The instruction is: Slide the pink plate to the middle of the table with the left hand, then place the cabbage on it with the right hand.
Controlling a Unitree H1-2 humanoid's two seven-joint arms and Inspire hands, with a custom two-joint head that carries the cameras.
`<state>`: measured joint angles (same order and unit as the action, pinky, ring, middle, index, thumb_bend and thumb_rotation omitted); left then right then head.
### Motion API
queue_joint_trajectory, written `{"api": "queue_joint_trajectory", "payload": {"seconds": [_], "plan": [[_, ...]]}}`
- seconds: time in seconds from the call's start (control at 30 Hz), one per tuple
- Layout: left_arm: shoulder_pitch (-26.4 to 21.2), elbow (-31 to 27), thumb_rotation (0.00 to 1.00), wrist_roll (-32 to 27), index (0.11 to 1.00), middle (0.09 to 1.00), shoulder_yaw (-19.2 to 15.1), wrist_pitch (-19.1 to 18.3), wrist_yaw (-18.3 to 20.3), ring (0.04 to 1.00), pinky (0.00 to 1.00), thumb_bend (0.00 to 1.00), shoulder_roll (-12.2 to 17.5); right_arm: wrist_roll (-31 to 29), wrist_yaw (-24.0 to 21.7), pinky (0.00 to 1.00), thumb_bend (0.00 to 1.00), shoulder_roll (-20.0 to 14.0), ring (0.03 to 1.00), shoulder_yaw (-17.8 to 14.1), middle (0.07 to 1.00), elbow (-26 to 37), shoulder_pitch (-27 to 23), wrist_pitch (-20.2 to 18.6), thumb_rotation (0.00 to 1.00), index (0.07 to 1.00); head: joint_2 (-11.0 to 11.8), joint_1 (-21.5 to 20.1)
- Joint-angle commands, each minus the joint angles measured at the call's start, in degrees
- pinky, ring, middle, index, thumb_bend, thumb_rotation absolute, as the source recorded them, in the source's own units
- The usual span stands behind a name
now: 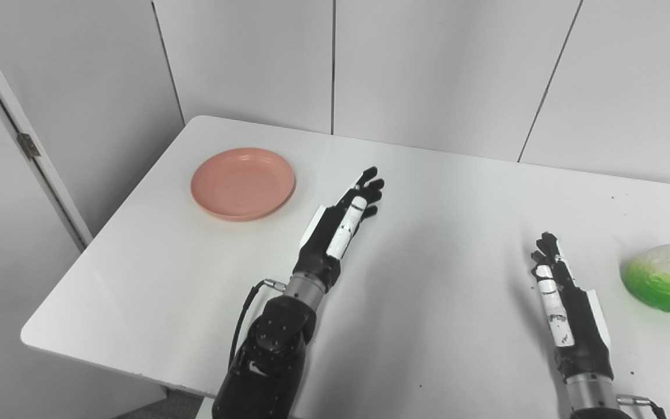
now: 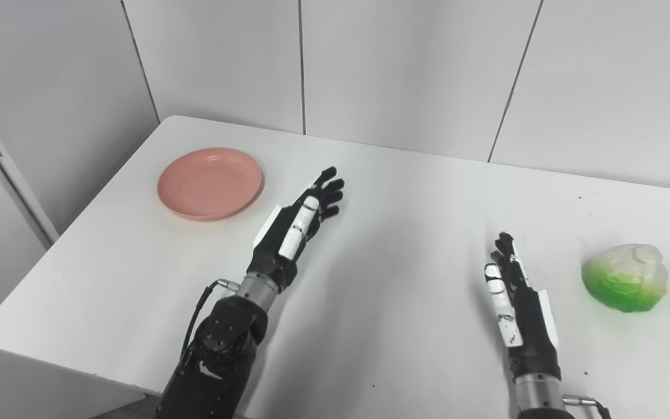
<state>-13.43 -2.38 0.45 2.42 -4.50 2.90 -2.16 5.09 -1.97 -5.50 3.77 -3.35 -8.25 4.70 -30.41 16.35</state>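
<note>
No writing was readable. The left hand [image 1: 344, 221] stretched flat and empty, its fingers aimed at one o'clock, with the pink plate [image 1: 243, 183] at its ten o'clock. The right hand [image 1: 562, 291] lay extended and empty, the cabbage [image 1: 665, 277] at its three o'clock

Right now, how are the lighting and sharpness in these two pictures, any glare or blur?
Left eye view: even, soft light, faint shadows beside the left hand and right hand; sharp. Right eye view: the cabbage top looks washed out, the pink plate crisp.
</note>
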Motion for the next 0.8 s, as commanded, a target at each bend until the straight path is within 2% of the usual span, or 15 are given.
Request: {"api": "queue_joint_trajectory", "payload": {"seconds": [0.0,0.2,0.4,0.57,0.77], "plan": [[-3.29,-3.12,1.00,0.23,0.914,0.924,-0.51,-1.06,-0.32,0.931,0.97,0.46,0.95,-0.46,-0.16,0.94,0.22,-0.15,0.950,-0.44,0.968,-1.15,0.67,1.15,1.00,0.971,0.04,0.08],[-6.02,-6.55,1.00,-1.78,0.900,0.912,-3.40,-3.71,-0.59,0.915,0.96,0.47,2.40,-1.67,-0.99,0.97,0.23,-0.16,0.962,-0.72,0.975,-1.12,0.67,0.82,1.00,0.978,0.22,0.32],[-10.54,-6.35,1.00,-2.41,0.876,0.894,-7.43,-5.29,-1.51,0.889,0.90,0.47,5.35,-1.81,-1.12,0.96,0.21,-0.31,0.956,-0.84,0.975,-0.96,0.79,1.31,1.00,0.976,0.29,0.80],[-14.23,-3.50,1.00,-2.23,0.870,0.879,-10.85,-4.77,-2.94,0.868,0.85,0.45,7.98,-2.38,-1.50,0.97,0.22,-0.43,0.964,-0.95,0.981,-1.09,0.84,1.70,1.00,0.983,0.59,1.22],[-17.84,1.98,1.00,-3.91,0.857,0.866,-15.65,-3.66,-4.49,0.861,0.85,0.45,12.00,-2.34,-1.51,0.97,0.21,-0.51,0.966,-1.08,0.981,-0.95,0.85,1.32,1.00,0.984,0.72,1.66]]}}
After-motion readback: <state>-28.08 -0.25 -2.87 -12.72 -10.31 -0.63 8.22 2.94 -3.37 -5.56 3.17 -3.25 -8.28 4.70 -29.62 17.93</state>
